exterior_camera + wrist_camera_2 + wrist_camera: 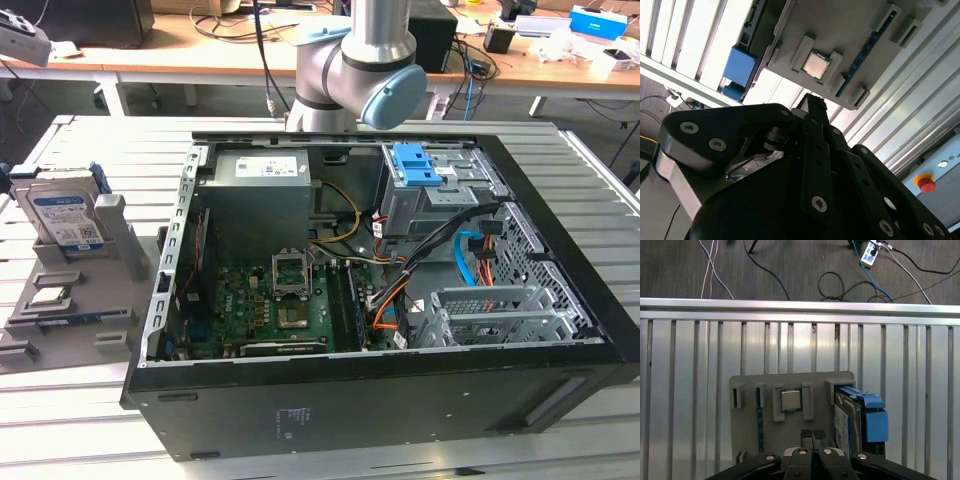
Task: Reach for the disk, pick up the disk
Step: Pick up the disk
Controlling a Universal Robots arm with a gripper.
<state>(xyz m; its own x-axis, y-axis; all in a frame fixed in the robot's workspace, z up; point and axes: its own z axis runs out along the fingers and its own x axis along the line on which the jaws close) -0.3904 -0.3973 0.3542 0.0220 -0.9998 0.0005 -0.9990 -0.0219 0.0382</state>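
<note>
The disk (63, 215) stands on edge in a grey holder plate (70, 300) on the exterior view's left; it is silver with a blue-and-white label. In the first wrist view the disk (856, 415) shows its blue side rail (875, 422) at one end of the holder (790, 382). My gripper (812, 434) hangs above the holder, beside the disk and apart from it, with its fingers closed together on nothing. In the second wrist view the gripper (813, 103) points toward the holder (855, 35), and the disk's blue rail (740, 66) sits off to the side.
A small square silver chip (791, 400) rests in a holder slot next to the disk. An open black computer case (400, 270) takes up the middle of the slatted metal table (90, 430). The table edge (800, 305) borders a floor with cables. A red button (925, 184) is nearby.
</note>
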